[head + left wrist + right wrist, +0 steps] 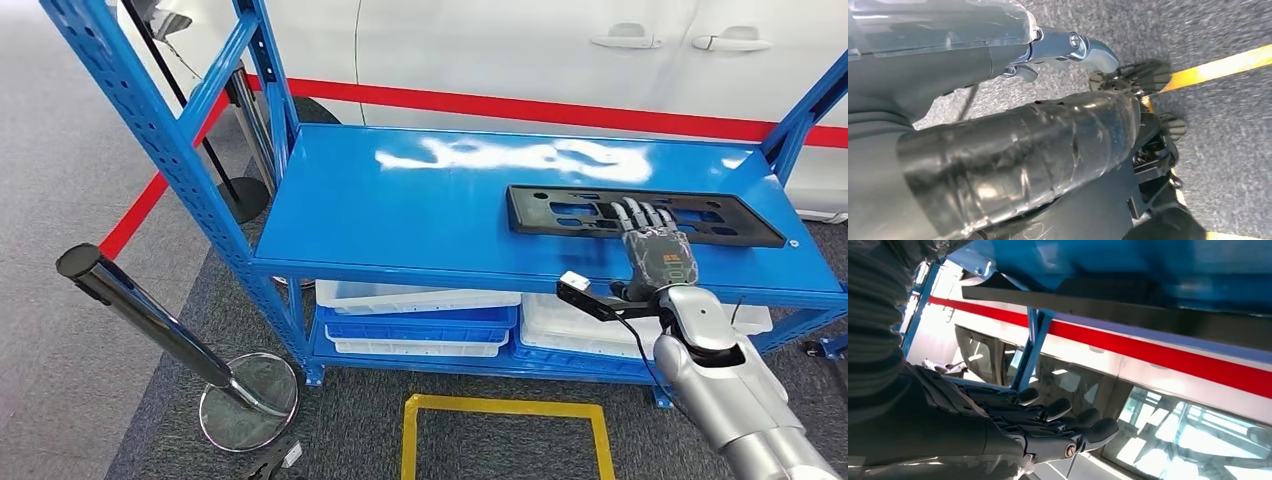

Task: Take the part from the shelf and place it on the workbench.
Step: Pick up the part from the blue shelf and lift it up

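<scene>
— Grey carpet, a yellow taped square [505, 432] at the bottom centre, and a blue shelf [400, 215] across the middle of the head view. What is behind it?

— White car [560, 50] along the top of the frame, door handles visible, with a red barrier belt [520, 107] stretched in front. A chrome stanchion [165, 335] leans in at the lower left.

— Any writing to read?

— The back of the right hand [655, 250] carries a small orange-and-red marking, too small to make out. Nothing else legible.

— Where is the part?

— The black part [640, 215], a long flat panel with cut-outs, lies on the shelf's top deck, right of centre. The right hand rests over its near edge with fingers extended and spread, not closed around it. Whether the fingertips press on it I cannot tell.

— And the left hand?

— The left hand [1128, 130] hangs over the carpet in its wrist view; a dark cover hides most of it, so how its fingers lie cannot be told.

— Containers?

— White trays [420, 297] and a blue tray [415, 325] are stacked on the lower level, partly hidden by the deck; their contents cannot be seen.
</scene>
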Available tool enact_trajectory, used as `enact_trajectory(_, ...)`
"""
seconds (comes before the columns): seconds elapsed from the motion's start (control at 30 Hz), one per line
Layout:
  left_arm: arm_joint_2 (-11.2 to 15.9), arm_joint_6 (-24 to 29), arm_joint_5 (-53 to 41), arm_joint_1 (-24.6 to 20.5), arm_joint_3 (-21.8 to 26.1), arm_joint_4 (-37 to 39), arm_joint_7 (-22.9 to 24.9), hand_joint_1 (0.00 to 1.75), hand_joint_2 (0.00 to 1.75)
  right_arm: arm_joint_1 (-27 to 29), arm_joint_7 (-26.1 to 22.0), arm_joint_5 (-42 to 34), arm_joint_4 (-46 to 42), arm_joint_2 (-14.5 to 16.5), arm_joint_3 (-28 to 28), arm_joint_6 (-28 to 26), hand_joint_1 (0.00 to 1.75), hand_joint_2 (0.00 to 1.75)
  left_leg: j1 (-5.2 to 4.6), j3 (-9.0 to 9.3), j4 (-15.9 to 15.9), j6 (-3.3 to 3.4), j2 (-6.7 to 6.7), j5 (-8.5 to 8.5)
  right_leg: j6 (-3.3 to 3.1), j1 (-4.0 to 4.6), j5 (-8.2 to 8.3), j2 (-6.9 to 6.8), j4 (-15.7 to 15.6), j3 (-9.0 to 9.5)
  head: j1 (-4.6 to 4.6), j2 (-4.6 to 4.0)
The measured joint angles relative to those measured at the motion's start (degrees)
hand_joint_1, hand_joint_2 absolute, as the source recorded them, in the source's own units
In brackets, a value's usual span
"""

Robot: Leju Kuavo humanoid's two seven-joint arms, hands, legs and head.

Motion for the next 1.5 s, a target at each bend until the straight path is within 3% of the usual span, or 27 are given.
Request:
enact_trajectory(0.07,-0.01,-0.03,0.00,-0.06,0.00,-0.02,0.00,0.00,0.00,-0.14,-0.02,-0.01,0.07,0.03,0.02,-0.01,0.00,1.75,-0.18,0.12,0.38,-0.48,-0.03,-0.54,-0.48,0.26,1.13,-0.05,-4.49,2.24,-0.04,0.00)
enact_trajectory(0.17,0.01,-0.09,0.00,-0.05,0.00,-0.03,0.00,0.00,0.00,-0.14,-0.04,-0.01,0.20,0.06,0.07,-0.03,0.00,1.75,-0.23,0.28,0.38,-1.19,0.01,-0.96,-1.26,0.26,0.70,0.09,-5.18,2.81,-0.12,0.00)
enact_trajectory(0.23,0.02,-0.11,0.00,-0.08,0.00,-0.05,-0.03,0.00,0.00,-0.25,-0.04,-0.01,0.21,0.07,0.08,-0.04,0.00,1.75,-0.15,-0.55,2.56,-1.85,0.04,-2.34,-1.99,-0.09,0.58,0.08,-5.70,3.47,-0.17,0.00)
enact_trajectory(0.33,-0.01,-0.15,0.00,-0.06,0.00,-0.07,-0.08,0.00,0.00,-0.32,-0.04,-0.01,0.25,0.20,0.09,-0.04,0.00,1.75,0.25,-6.22,13.23,-2.61,0.04,-6.57,-2.74,-0.20,0.07,-0.03,-5.93,4.28,-0.25,0.00)
enact_trajectory(0.37,-0.02,-0.16,0.00,0.00,-0.01,-0.07,-0.08,0.00,0.00,-0.23,-0.04,-0.01,0.27,0.26,0.09,-0.03,0.00,1.75,0.39,-8.06,16.04,-2.79,0.05,-7.04,-2.78,-0.21,-0.15,-0.01,-5.92,4.53,-0.25,0.00)
enact_trajectory(0.4,-0.02,-0.16,0.00,0.06,-0.01,-0.07,-0.08,0.00,0.00,-0.15,-0.04,-0.01,0.29,0.30,0.10,-0.03,0.00,1.75,0.51,-9.04,16.96,-2.92,0.05,-6.39,-2.73,-0.25,-0.40,0.02,-5.91,4.83,-0.24,0.00)
enact_trajectory(0.43,-0.01,-0.16,0.00,0.09,-0.02,-0.07,-0.08,0.00,0.00,-0.10,-0.04,-0.01,0.31,0.31,0.10,-0.03,0.00,1.75,0.61,-8.80,15.49,-2.99,0.06,-4.54,-2.59,-0.31,-0.70,0.07,-5.90,5.24,-0.25,0.00)
enact_trajectory(0.5,0.01,-0.16,0.00,0.11,-0.02,-0.07,-0.13,0.00,0.00,-0.09,-0.04,-0.01,0.31,0.32,0.11,-0.04,0.00,1.75,0.74,-5.87,8.04,-2.97,0.06,0.35,-2.13,-0.47,-1.42,0.14,-5.90,6.22,-0.23,0.00)
enact_trajectory(0.53,0.02,-0.16,-0.01,0.10,-0.02,-0.07,-0.15,0.00,0.00,-0.17,-0.04,-0.01,0.33,0.33,0.11,-0.03,0.00,1.75,0.67,-4.22,4.44,-2.89,0.03,1.84,-1.81,-0.43,-1.77,0.18,-5.84,6.57,-0.24,0.00)
enact_trajectory(0.6,0.02,-0.16,-0.02,0.02,-0.02,-0.08,-0.21,0.00,0.00,-0.28,-0.04,-0.01,0.35,0.35,0.12,0.00,0.00,1.75,0.46,-2.69,1.16,-2.48,-0.05,2.17,-1.11,-0.28,-2.13,0.23,-5.92,6.75,-0.23,0.00)
enact_trajectory(0.73,-0.02,-0.16,-0.10,0.10,-0.02,-0.09,-0.25,0.00,0.00,-0.35,-0.05,-0.01,0.29,0.42,0.20,-0.02,0.00,1.75,0.50,-1.64,-0.09,-0.98,-0.09,1.67,0.13,-0.38,-3.18,0.15,-4.92,6.47,-0.13,0.00)
enact_trajectory(0.77,-0.02,-0.15,-0.14,0.08,-0.02,-0.09,-0.26,0.00,0.00,-0.38,-0.05,-0.01,0.27,0.43,0.21,-0.02,0.00,1.75,0.57,-1.20,-0.40,-0.61,-0.08,1.60,0.29,-0.40,-4.26,0.12,-2.59,5.31,-0.08,0.00)
enact_trajectory(0.83,0.00,-0.13,-0.19,0.00,-0.01,-0.10,-0.26,0.00,0.00,-0.27,-0.05,-0.01,0.34,0.43,0.22,0.01,0.00,1.75,0.38,-0.71,-0.52,-0.05,-0.07,1.19,0.41,-0.37,-6.99,0.08,5.09,0.81,-0.03,0.00)
enact_trajectory(0.9,0.01,-0.08,-0.18,0.04,0.00,-0.11,-0.24,0.00,0.00,0.22,-0.05,-0.01,0.44,0.43,0.24,0.02,0.00,1.75,0.13,-0.31,-0.41,0.25,-0.12,0.66,0.41,-0.35,-7.66,0.08,10.56,-3.25,-0.04,0.00)
enact_trajectory(0.93,-0.01,-0.04,-0.17,0.10,0.00,-0.11,-0.22,0.00,0.00,0.44,-0.05,-0.01,0.46,0.43,0.25,0.03,0.00,1.75,0.03,-0.02,-0.33,0.29,-0.16,0.36,0.30,-0.33,-6.48,0.08,10.50,-3.89,-0.04,0.00)
enact_trajectory(0.97,-0.03,0.02,-0.18,0.15,0.00,-0.11,-0.20,0.00,0.00,0.58,-0.05,-0.01,0.46,0.43,0.28,0.04,0.00,1.75,-0.08,0.43,-0.26,0.29,-0.20,-0.01,0.07,-0.28,-4.13,0.07,7.98,-3.27,-0.03,0.00)
enact_trajectory(1.0,-0.05,0.10,-0.18,0.16,0.00,-0.11,-0.18,0.00,0.00,0.65,-0.05,-0.03,0.46,0.43,0.31,0.05,0.00,1.75,-0.18,1.01,-0.22,0.24,-0.22,-0.45,-0.29,-0.18,-1.40,0.06,3.83,-1.78,-0.03,0.00)
enact_trajectory(1.07,-0.08,0.28,-0.19,0.07,0.00,-0.11,-0.18,0.00,0.00,0.64,-0.04,-0.10,0.48,0.46,0.37,0.08,0.00,1.75,-0.36,1.85,-0.31,-0.02,-0.22,-1.18,-1.00,0.20,2.03,-0.03,-3.24,1.32,-0.05,0.00)
enact_trajectory(1.17,-0.07,0.38,-0.20,-0.08,0.00,-0.16,-0.16,0.00,0.00,0.63,-0.04,-0.24,0.51,0.57,0.43,0.17,0.00,1.75,-0.34,2.00,-0.51,-0.82,-0.16,-1.55,-1.53,0.77,1.76,0.09,-5.73,2.70,-0.04,0.00)
enact_trajectory(1.27,-0.05,0.63,-0.29,-0.05,0.00,-0.28,-0.16,0.00,0.00,0.90,-0.04,-0.17,0.78,0.66,0.60,0.33,0.00,1.75,-0.31,2.26,-0.19,-1.72,-0.09,-1.51,-1.89,0.39,1.48,0.25,-6.47,3.57,-0.16,0.00)
enact_trajectory(1.4,-0.07,1.41,-0.42,-0.25,-0.02,-0.40,-0.04,0.00,0.00,1.28,-0.03,0.37,1.61,1.02,1.07,1.10,0.00,1.75,-0.45,2.71,-0.38,-0.39,-0.10,-0.90,-1.83,0.57,1.14,0.31,-6.46,4.04,-0.42,0.00)
enact_trajectory(1.5,-0.07,1.57,-0.42,-0.21,-0.02,-0.42,0.04,0.00,0.00,1.54,0.05,0.41,2.09,1.10,1.11,1.13,0.00,1.75,-0.33,3.16,-1.30,-0.54,-0.08,-1.55,-1.93,0.73,1.01,0.28,-6.39,3.89,-0.42,0.00)
